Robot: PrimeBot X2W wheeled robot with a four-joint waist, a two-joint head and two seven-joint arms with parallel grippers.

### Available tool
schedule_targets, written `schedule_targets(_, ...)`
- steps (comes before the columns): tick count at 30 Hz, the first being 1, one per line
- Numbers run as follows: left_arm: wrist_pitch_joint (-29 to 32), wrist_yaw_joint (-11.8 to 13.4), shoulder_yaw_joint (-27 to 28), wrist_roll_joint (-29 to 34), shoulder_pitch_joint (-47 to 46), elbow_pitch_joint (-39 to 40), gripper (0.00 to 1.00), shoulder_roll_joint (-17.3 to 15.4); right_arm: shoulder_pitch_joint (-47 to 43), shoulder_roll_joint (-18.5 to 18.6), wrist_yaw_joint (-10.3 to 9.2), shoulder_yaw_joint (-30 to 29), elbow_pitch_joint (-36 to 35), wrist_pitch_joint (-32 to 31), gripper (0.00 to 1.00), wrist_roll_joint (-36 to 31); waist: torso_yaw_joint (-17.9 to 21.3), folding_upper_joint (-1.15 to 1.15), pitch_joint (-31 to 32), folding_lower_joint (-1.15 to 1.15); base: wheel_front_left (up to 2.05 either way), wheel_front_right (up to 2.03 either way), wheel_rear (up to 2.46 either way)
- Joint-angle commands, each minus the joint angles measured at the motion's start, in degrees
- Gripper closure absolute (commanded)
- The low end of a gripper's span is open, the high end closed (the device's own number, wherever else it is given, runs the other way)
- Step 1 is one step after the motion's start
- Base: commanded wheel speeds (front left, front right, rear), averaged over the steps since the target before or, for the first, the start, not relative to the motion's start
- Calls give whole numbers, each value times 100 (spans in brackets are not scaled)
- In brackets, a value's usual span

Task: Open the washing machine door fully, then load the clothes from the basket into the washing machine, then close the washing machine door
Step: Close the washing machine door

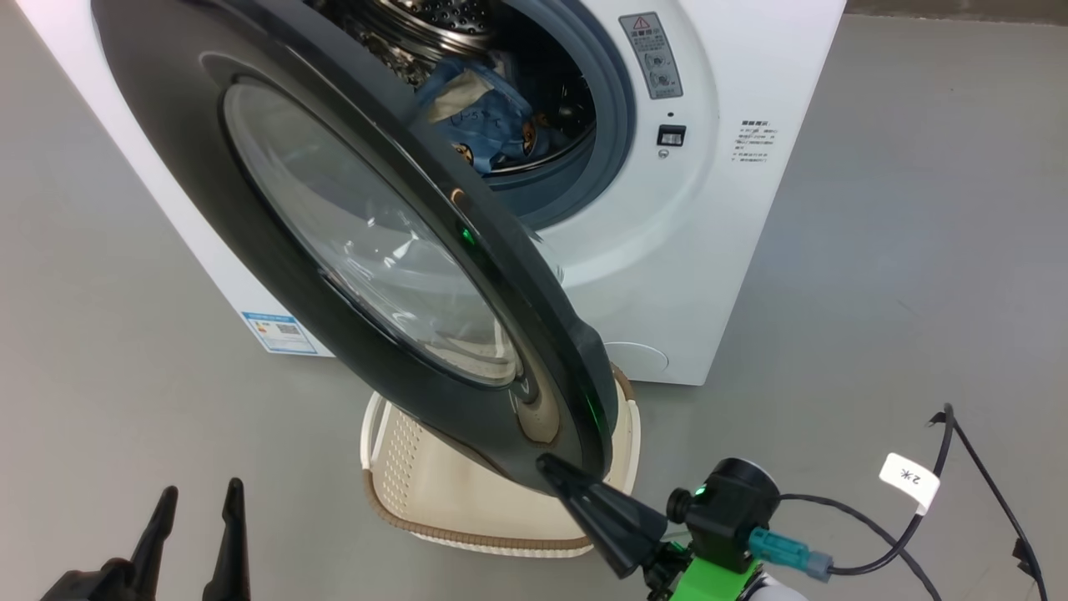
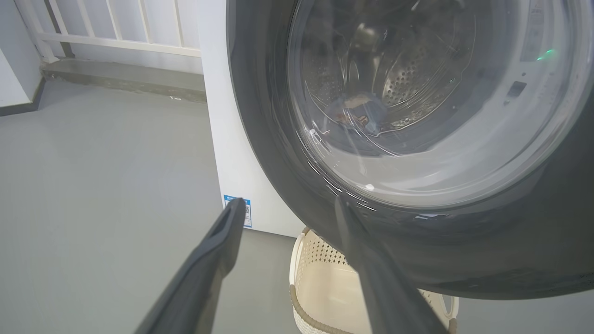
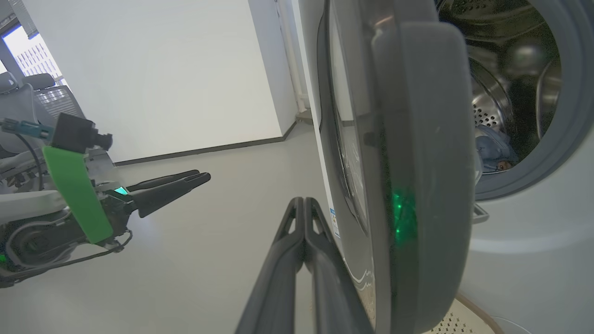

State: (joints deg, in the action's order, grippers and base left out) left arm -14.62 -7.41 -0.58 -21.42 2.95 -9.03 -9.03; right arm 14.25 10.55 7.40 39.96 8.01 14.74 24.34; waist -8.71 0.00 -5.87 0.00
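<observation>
1. My left gripper (image 1: 203, 491), 7 o'clock, gapes wide, empty.
2. The blue sticker (image 1: 279, 331) has unreadable print.
3. The washing machine door (image 1: 359, 234) hangs ajar above the basket (image 1: 417, 484); my right gripper (image 1: 555, 467), pinched closed and empty, touches its lower rim.
4. The clothes (image 1: 488, 117) lie inside the washing machine (image 1: 709, 250), 12 o'clock.
5. A cable tag (image 1: 909, 480) begins "2".
6. My left wrist view adds a white railing (image 2: 116, 42).

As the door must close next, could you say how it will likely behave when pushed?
The door should swing, not slide: it hangs partly open from the machine. Its glossy rim may let the right gripper slip. The bulging glass suggests weight.
</observation>
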Motion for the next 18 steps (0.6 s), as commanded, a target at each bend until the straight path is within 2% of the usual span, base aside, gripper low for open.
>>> schedule_targets(1,-38,-8,194,-13,-287,93,0,-120,97,-105,9,-32,-68,26,100,6,12,0,-12,0,0,0,0)
schedule_targets(18,-38,-8,146,-18,-357,180,0,-107,324,-238,9,-754,63,26,100,-138,39,0,-186,0,0,0,0)
